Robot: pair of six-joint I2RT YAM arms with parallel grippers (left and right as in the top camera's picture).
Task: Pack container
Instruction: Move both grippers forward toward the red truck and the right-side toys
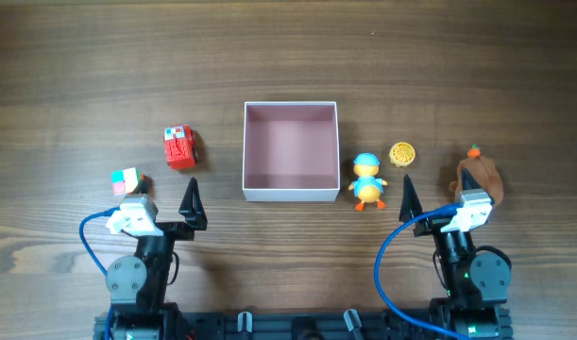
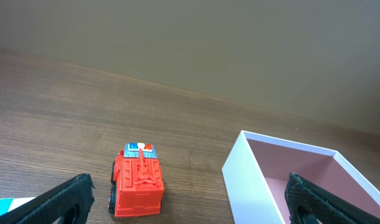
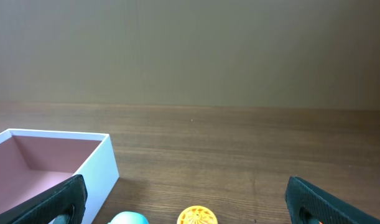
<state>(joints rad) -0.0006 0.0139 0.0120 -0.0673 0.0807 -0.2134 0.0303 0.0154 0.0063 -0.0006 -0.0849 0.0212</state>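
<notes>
The container (image 1: 290,195), a square white box with a dusty pink inside, sits mid-table with nothing in it. It also shows in the left wrist view (image 2: 245,180) and the right wrist view (image 3: 96,168). A red toy truck (image 1: 179,147) (image 2: 137,185) stands left of it. A duck with a blue hat (image 1: 367,181) (image 3: 129,218) and a yellow disc (image 1: 402,154) (image 3: 198,216) lie to its right. My left gripper (image 1: 163,203) (image 2: 190,208) is open and empty, in front of the truck. My right gripper (image 1: 437,200) (image 3: 186,190) is open and empty, in front of the disc.
A small multicoloured cube (image 1: 125,180) (image 2: 9,202) lies by my left gripper's outer finger. A brown soft toy with an orange top (image 1: 481,177) lies by my right gripper's outer finger. The wooden table extends beyond the container.
</notes>
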